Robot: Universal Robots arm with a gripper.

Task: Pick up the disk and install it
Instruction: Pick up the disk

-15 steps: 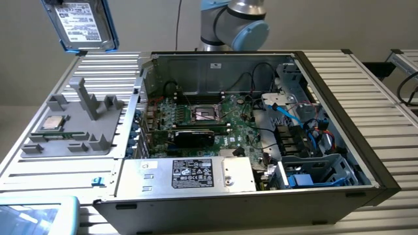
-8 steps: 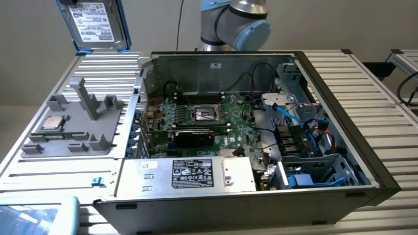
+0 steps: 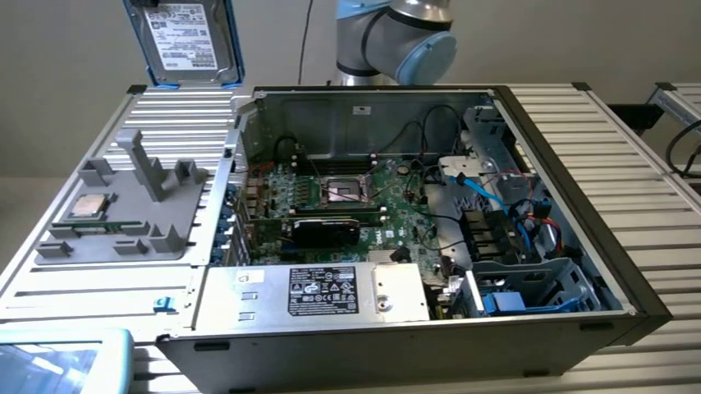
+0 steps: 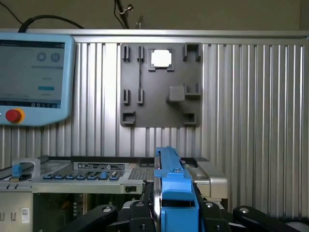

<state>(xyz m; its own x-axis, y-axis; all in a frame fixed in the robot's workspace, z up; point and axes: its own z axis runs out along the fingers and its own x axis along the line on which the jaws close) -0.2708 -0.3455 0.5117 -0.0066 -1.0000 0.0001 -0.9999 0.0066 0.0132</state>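
The disk, a grey-silver drive with a white label in a blue carrier, hangs upright in the air above the ribbed table, at the exterior view's upper left, outside the open computer case. In the wrist view the disk's blue carrier edge stands between the black fingers of my gripper, which is shut on it. Below and ahead lie the table and the case's edge.
A grey fixture plate on the table carries a small square processor chip. Inside the case sit the motherboard, a silver box with a black label and a blue-grey drive cage. A teach pendant lies nearby.
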